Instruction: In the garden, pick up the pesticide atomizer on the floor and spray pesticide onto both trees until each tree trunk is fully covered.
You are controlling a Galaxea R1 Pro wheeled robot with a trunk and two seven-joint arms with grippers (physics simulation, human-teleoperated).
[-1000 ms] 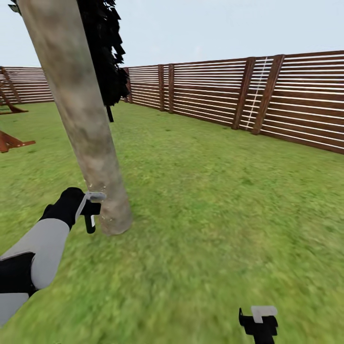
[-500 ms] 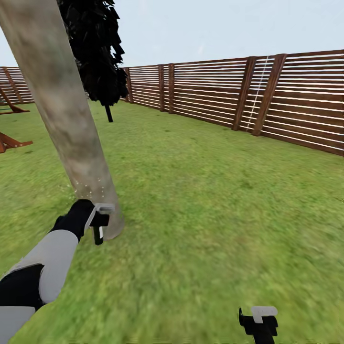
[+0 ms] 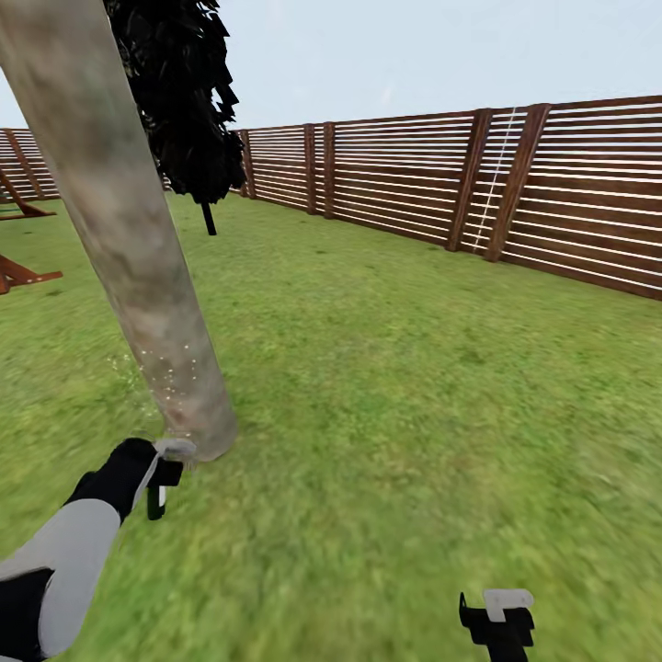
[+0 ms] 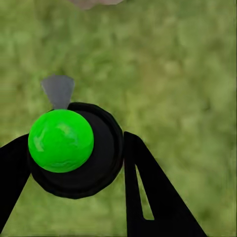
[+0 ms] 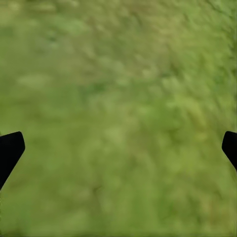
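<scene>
My left gripper pinches the dark green-capped pesticide atomizer.
It hangs beside the pale mottled tree trunk; right gripper's jaws spread.

trunk: mottled grey-beige | atomizer: black, green spot | fence: brown slats

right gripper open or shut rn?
Open. In the right wrist view, the right gripper has its jaws standing far apart at opposite edges, with nothing but grass between them.
</scene>
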